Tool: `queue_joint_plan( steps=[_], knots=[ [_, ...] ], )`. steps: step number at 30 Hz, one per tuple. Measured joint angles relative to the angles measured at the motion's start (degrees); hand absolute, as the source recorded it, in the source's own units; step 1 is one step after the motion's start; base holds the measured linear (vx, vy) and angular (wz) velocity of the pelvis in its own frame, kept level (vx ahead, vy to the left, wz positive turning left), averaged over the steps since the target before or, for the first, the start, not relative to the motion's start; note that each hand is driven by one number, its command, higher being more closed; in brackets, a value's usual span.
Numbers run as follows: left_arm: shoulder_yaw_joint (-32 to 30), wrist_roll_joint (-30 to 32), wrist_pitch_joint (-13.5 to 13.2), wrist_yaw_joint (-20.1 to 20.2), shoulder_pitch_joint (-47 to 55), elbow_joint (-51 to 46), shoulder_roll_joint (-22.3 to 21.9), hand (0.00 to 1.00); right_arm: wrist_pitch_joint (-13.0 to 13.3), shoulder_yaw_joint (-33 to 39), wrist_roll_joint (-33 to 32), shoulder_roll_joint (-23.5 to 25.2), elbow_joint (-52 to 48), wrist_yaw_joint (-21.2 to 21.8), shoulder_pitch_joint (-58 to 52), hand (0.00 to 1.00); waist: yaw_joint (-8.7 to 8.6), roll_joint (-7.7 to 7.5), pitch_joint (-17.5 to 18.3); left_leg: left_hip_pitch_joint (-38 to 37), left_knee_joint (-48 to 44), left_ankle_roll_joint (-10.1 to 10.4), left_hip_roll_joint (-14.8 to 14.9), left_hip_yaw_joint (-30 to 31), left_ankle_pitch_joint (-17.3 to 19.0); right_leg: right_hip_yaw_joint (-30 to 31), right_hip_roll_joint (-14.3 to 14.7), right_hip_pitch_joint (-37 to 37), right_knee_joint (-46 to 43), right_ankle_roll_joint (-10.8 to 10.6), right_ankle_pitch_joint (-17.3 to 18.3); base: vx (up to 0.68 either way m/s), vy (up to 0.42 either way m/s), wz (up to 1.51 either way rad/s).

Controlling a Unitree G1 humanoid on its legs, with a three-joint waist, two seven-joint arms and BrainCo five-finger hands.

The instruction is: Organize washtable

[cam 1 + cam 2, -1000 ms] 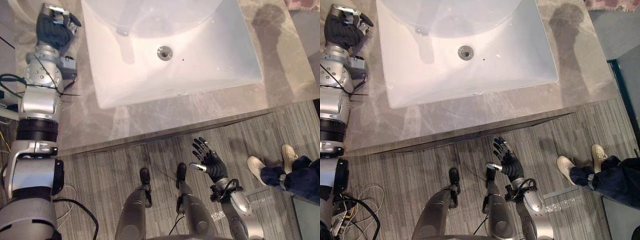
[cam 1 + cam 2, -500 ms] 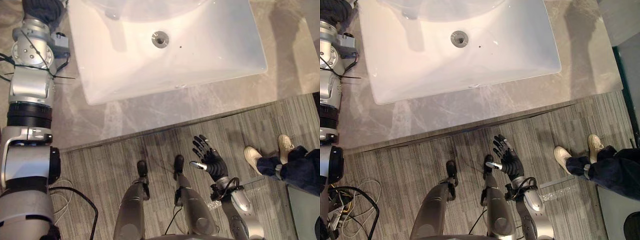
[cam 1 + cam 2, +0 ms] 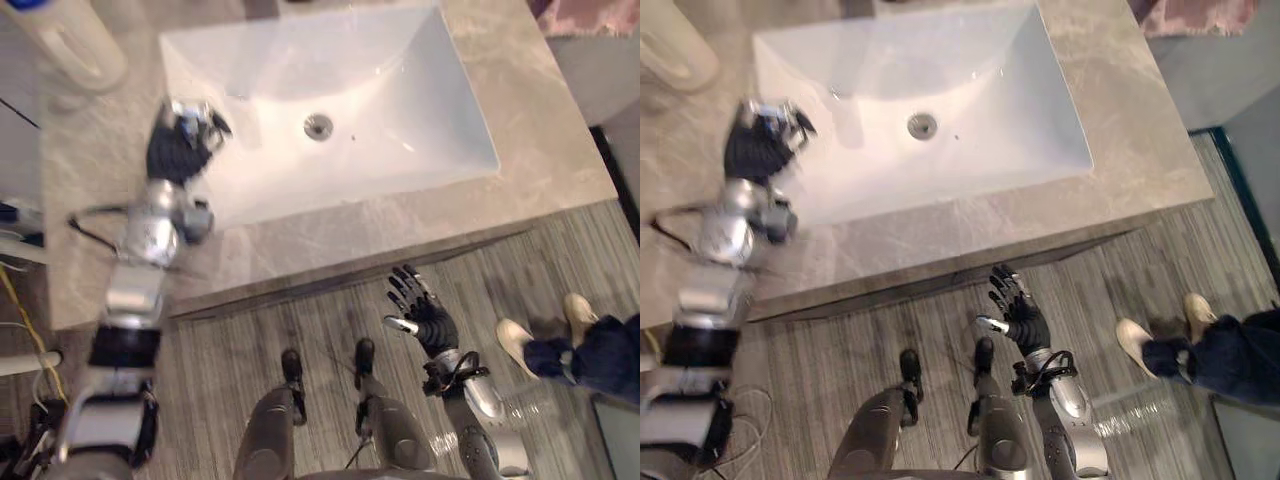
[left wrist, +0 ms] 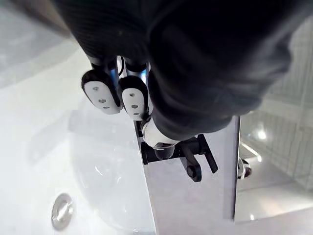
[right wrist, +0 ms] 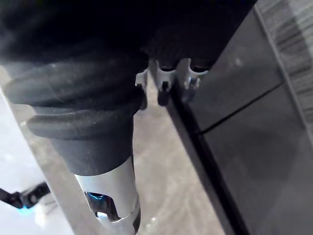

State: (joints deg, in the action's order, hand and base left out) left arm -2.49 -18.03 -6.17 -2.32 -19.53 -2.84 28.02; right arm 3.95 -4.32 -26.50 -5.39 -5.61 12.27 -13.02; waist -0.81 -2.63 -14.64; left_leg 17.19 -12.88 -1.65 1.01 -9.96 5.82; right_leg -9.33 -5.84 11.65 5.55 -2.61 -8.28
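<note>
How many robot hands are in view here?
2. The left hand is at the white sink's left edge; the right hand is low, above the floor in front of the counter. None seem hidden.

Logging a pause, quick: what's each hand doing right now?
Left hand: fingers curled shut, holding nothing, over the sink's left rim.
Right hand: open, fingers spread, empty, above the floor.
</note>
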Motion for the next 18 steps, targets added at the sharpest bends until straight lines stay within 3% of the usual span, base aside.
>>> queue_joint_plan(
  steps=[4,6,13,15,16,18],
  knots=[
    [-4.19,-1.57,-0.25,1.97,19.74,-8.56,-10.08,1.0,-0.56,3.52,0.0,0.58,5.74,-1.46,-2.37,0.0,2.05,2.91,4.79,-6.73,4.16,0.22,-1.0,1.59,-0.23,-1.8,-0.43,-5.6,0.0,-0.99,2.19,0.12,0.002,0.17],
    [-5.0,-1.58,-0.62,2.39,26.57,-9.89,-14.18,1.0,-0.64,3.99,0.07,0.75,7.11,-1.67,-3.78,0.0,2.58,3.44,6.69,-8.88,5.34,0.26,-1.18,1.88,-0.34,-2.16,-0.51,-7.24,0.01,-1.02,2.73,0.07,0.019,0.13],
    [-4.25,-7.0,-0.76,7.09,43.28,-7.73,-25.62,1.0,-0.76,8.95,2.65,5.0,9.96,-1.98,-9.02,0.0,4.12,3.24,11.69,-14.28,10.17,0.68,-2.17,3.62,-1.81,-4.44,-1.35,-10.81,-0.86,-1.75,5.05,0.0,0.013,0.14],
    [-3.87,-7.38,-0.59,7.83,44.41,-3.79,-26.51,1.0,-0.48,9.69,3.9,5.02,11.11,-1.94,-10.19,0.0,4.77,3.06,12.29,-14.92,10.96,0.62,-2.22,3.69,-2.21,-4.52,-1.38,-11.05,-0.93,-1.8,5.08,0.0,0.01,0.07],
    [-3.77,-7.38,-0.51,8.44,44.54,0.5,-27.11,0.0,-0.34,10.31,4.87,5.08,13.0,-2.0,-10.58,0.0,4.78,2.89,12.42,-15.2,10.95,0.67,-2.24,4.19,-2.27,-4.92,-1.34,-11.62,-0.86,-2.0,4.99,0.0,-0.006,0.13],
    [-3.38,-7.36,-0.4,8.56,43.56,11.19,-27.27,0.0,-0.21,10.62,6.46,4.94,18.36,-2.05,-10.61,0.0,4.76,2.42,12.99,-15.53,10.96,0.73,-2.24,4.87,-2.33,-5.73,-1.24,-12.57,-0.25,-2.01,4.97,0.0,-0.013,0.17]
  ],
)
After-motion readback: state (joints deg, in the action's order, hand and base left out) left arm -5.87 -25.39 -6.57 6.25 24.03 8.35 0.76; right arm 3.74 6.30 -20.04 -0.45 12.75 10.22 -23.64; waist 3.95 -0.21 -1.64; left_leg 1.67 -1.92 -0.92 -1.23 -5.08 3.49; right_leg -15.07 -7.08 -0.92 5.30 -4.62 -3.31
